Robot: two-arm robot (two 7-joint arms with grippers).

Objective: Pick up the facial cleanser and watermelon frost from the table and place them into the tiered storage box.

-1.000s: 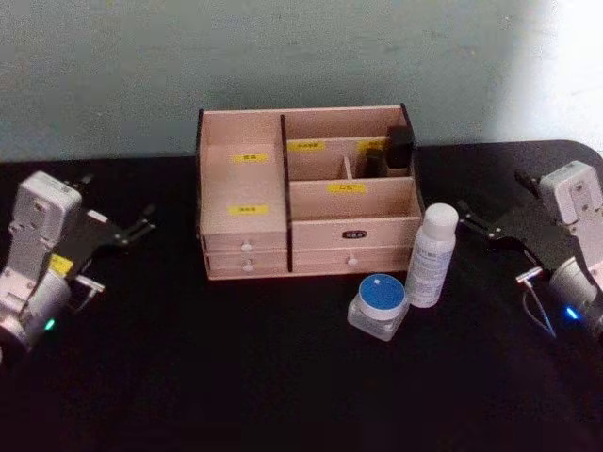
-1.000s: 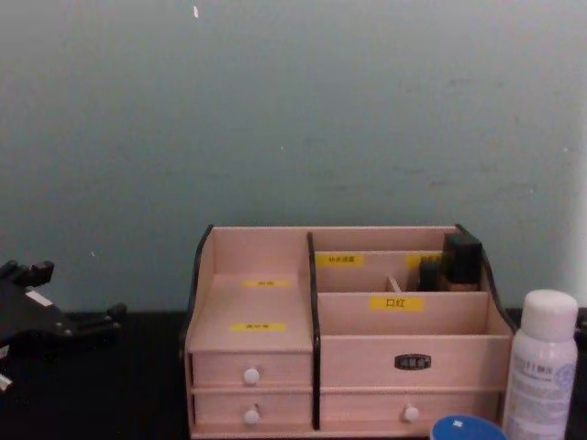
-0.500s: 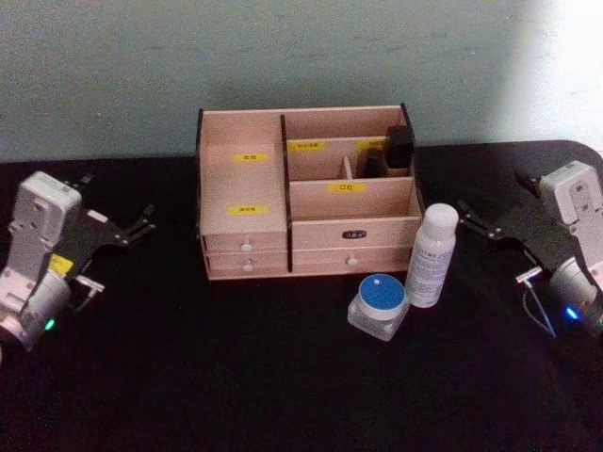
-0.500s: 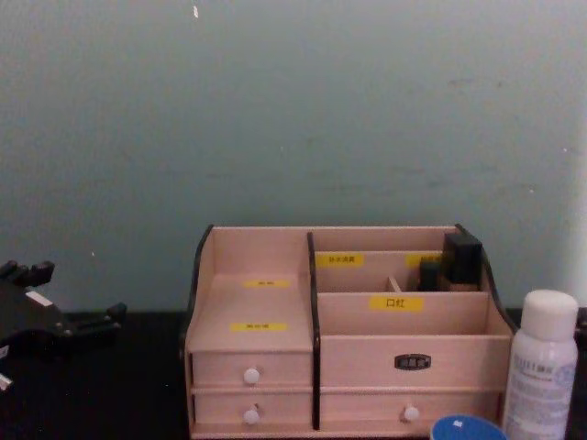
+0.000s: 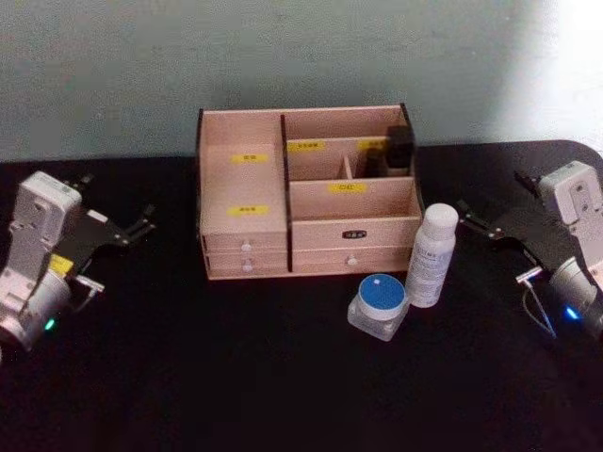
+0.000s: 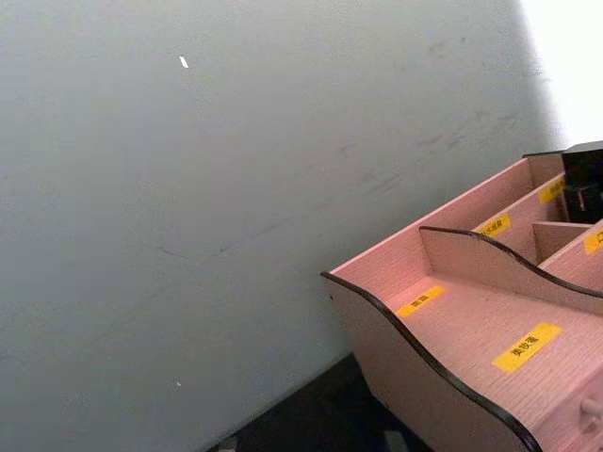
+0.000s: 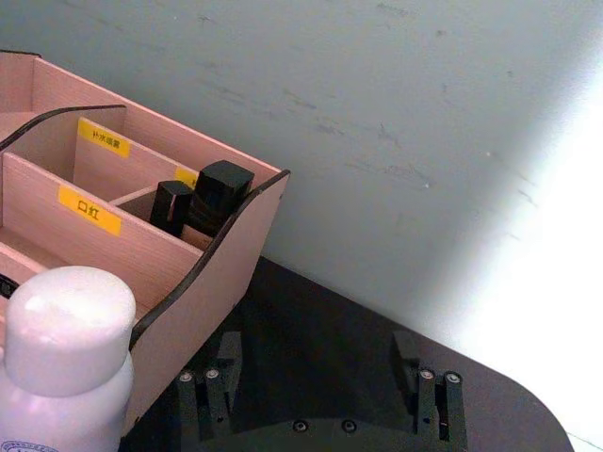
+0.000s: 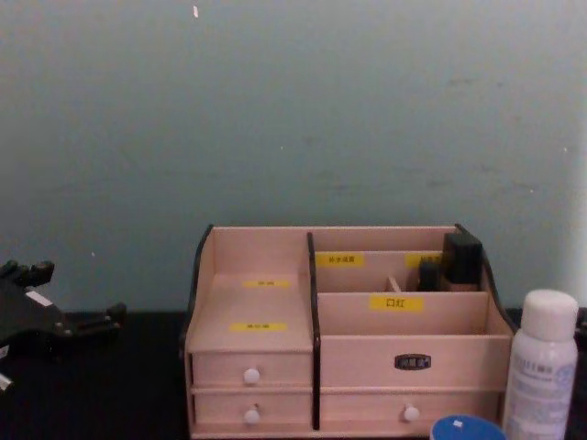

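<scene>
The pale grey-green wall [image 5: 283, 56] fills the background; below it the black table [image 5: 283, 386] runs out of the head view on every side but the far one. The tiered storage box [image 5: 245, 231] stands at the table's far middle, close to the wall, drawers facing the robot. The left wrist view cuts it off and shows its left part and some of the rear compartments. The left gripper [image 5: 143, 219] hovers well to the left of the box, its claw spread apart and holding nothing; in the chest view the frame edge cuts off most of it. The right gripper [image 5: 469, 215] hovers to the right of the box, just beyond the white bottle [image 5: 431, 256]; its two fingers [image 7: 209, 391] stand wide apart with nothing between them. The bottle stands upright on the table at the box's front right corner, just beside it; whether they touch is hard to tell, its print is too small to read, and the chest view crops its base. The blue-lidded jar [image 5: 379, 305] sits in front of the bottle, slightly to its left and very near it; the chest view catches just the top of its lid. Two dark blocky items [image 5: 396, 149] fill the box's rear right compartment, partly hidden by the divider; what they are is unclear. The yellow labels [image 5: 248, 210] carry characters, some hard to make out; white knobs [image 5: 248, 247] dot the drawers.
</scene>
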